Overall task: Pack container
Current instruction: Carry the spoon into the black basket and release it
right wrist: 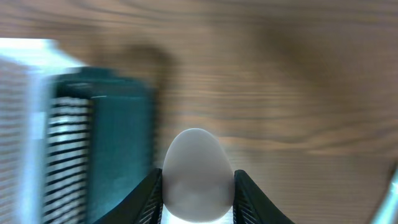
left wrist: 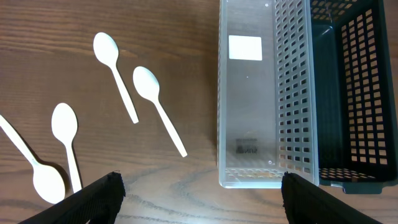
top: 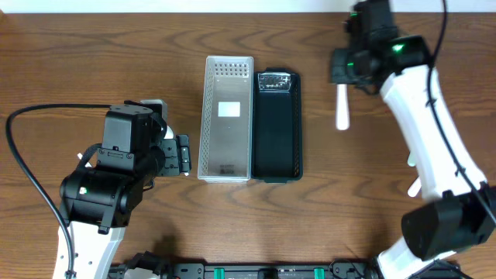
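Note:
A clear perforated container [top: 205, 116] and a black perforated container [top: 298, 124] stand side by side at the table's middle. My right gripper [top: 342, 71] is shut on a white plastic spoon [top: 341, 108] and holds it to the right of the black container's far end. In the right wrist view the spoon's bowl [right wrist: 196, 171] sits between the fingers [right wrist: 198, 190], with the black container [right wrist: 118, 137] to the left. My left gripper [left wrist: 199, 202] is open and empty, left of the clear container [left wrist: 249, 112]. Several white spoons [left wrist: 115, 65] [left wrist: 155, 102] [left wrist: 65, 134] lie on the table.
The black container [left wrist: 354, 93] shows beyond the clear one in the left wrist view. Another spoon [left wrist: 37, 174] lies at the far left. White pieces [top: 412, 174] peek out beside the right arm. My left arm [top: 116, 178] covers the table's left side.

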`<state>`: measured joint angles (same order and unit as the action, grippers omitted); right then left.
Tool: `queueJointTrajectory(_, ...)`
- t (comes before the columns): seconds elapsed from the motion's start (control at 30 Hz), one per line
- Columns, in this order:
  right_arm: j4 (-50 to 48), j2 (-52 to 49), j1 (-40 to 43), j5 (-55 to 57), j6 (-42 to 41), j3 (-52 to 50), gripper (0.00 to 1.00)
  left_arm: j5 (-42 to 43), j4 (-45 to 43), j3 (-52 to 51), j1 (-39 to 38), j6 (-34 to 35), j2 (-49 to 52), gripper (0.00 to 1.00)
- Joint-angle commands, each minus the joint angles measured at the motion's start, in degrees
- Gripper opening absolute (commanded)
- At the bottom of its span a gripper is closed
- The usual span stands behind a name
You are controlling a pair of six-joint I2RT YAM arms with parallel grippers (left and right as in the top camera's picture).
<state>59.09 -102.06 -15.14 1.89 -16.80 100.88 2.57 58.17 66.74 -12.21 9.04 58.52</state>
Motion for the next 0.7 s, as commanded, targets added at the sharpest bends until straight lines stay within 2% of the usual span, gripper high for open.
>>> queueJointTrajectory(0.0,0.20,-2.75,-5.84,0.26,-7.85,-0.72,0.08,-0.48,0.50,0.57,0.09,-0.15,0.20,0.84)
queueJointTrajectory(0.23,-2.73,-10.60,-14.40,0.26,-9.75,-0.72,0.09,-0.50,1.38,0.57,0.09,-0.15,0.20,0.84)
queueJointTrajectory(0.4,-2.73,-17.05,-16.26,0.48,-11.47,-0.72,0.09,-0.50,1.38,0.57,0.09,-0.15,0.20,0.84)
queueJointTrajectory(0.47,-2.82,-18.58,-16.39,1.20,-11.47,-0.72,0.12,-0.50,1.38,0.57,0.09,-0.17,0.20,0.84)
queueJointTrajectory(0.5,-3.08,-18.88,-16.39,1.36,-11.41,-0.72,0.17,-0.50,1.38,0.57,0.09,-0.17,0.20,0.84)
queueJointTrajectory(0.53,-3.32,-18.88,-16.39,1.36,-11.17,-0.72,0.27,-0.50,1.38,0.57,0.09,-0.17,0.20,0.84)
queueJointTrajectory(0.6,-4.00,-18.36,-16.37,1.33,-9.16,-0.70,0.66,-0.50,1.36,0.57,0.09,-0.17,0.20,0.84)
queueJointTrajectory(0.67,-4.20,-17.33,-16.33,1.33,-7.52,-0.37,0.72,-0.50,1.36,0.57,0.09,-0.17,0.20,0.84)
